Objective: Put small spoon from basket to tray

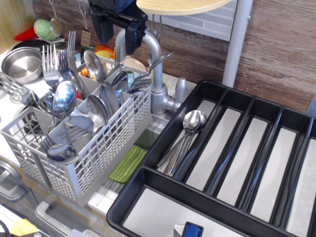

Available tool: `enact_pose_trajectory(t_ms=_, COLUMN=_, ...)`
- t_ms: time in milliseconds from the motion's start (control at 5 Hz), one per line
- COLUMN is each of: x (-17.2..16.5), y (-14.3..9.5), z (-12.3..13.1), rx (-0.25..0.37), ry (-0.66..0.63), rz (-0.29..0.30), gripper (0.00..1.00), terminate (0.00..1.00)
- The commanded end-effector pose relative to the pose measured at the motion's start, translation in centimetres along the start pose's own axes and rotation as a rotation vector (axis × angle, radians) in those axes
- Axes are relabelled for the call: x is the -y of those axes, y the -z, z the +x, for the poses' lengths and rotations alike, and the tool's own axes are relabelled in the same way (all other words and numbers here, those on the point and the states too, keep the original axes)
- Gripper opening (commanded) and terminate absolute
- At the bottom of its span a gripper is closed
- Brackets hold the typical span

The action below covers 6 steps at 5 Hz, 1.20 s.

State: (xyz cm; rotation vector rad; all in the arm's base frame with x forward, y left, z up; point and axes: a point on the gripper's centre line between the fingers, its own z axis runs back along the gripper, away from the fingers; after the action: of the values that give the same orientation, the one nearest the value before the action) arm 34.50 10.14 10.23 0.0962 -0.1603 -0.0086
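The gripper (pixel 120 30) hovers above the back of the basket (pixel 79 143), its jaws apparently spread and empty, so the pick is in hand: next, drop onto a small spoon (pixel 159 61) just beside it, far from the tray (pixel 148 180).

No readable text, label, brand or number shows anywhere.

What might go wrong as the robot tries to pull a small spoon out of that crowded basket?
The basket is packed with forks and large spoons, so the gripper above it may grab the wrong piece or snag neighbours. The faucet stands right beside the basket, so the arm could bump it heading to the tray.
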Motion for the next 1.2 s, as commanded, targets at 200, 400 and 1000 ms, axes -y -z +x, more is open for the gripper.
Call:
enact_pose_trajectory(t_ms=200, x=-0.2, y=0.7, z=-0.3, rx=0.008, ry=0.002, rz=-0.015, gripper=1.0, terminate=0.0)
enact_pose_trajectory(t_ms=400, x=-0.4, y=1.4, z=-0.4, rx=0.004, ry=-0.003, rz=-0.007, gripper=1.0, terminate=0.0)
enact_pose_trajectory(t_ms=1000, x=-0.8, y=4.5, z=-0.3, rx=0.027, ry=-0.001, rz=-0.026, gripper=1.0, terminate=0.0)
